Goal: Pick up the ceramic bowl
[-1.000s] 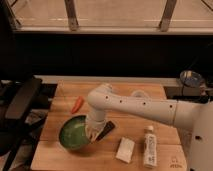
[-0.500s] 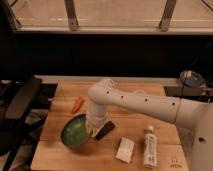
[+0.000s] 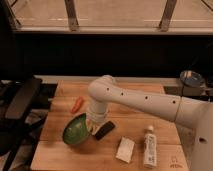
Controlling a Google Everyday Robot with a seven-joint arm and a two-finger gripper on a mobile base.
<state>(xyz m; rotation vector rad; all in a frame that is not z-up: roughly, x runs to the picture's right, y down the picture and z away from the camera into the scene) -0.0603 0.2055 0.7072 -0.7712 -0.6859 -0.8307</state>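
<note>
gripper (image 3: 93,127): at the end of the white arm (image 3: 135,100), down at the bowl's right rim, low over the table. Fingers appear closed on that rim; the exact grip is hard to resolve.

bowl (image 3: 76,131): green, near the table's front-left area. Now tilted, with its right edge raised at the gripper and its inside facing up and to the left. A second ago it was already held at the rim and tilted much as it is now.

change: the arm's wrist has moved up and slightly right, taking the rim with it. The bowl's left underside looks close to the table or touching it; cannot tell which.

meaning: judged as the start of the lift. The grasp seems made, but the bowl is not clearly free of the surface, so the pick is not yet complete.

risk: a one-sided rim grip on a glossy bowl may let it pivot or slip as it rises.

near gripper: dark block (image 3: 104,130), touching or just beside the fingers on the right.

farther out: carrot (image 3: 77,105) behind the bowl; white packet (image 3: 125,149) and bottle (image 3: 149,146) to the front right, well apart from the bowl.

table (image 3: 150,117): wooden.
</note>
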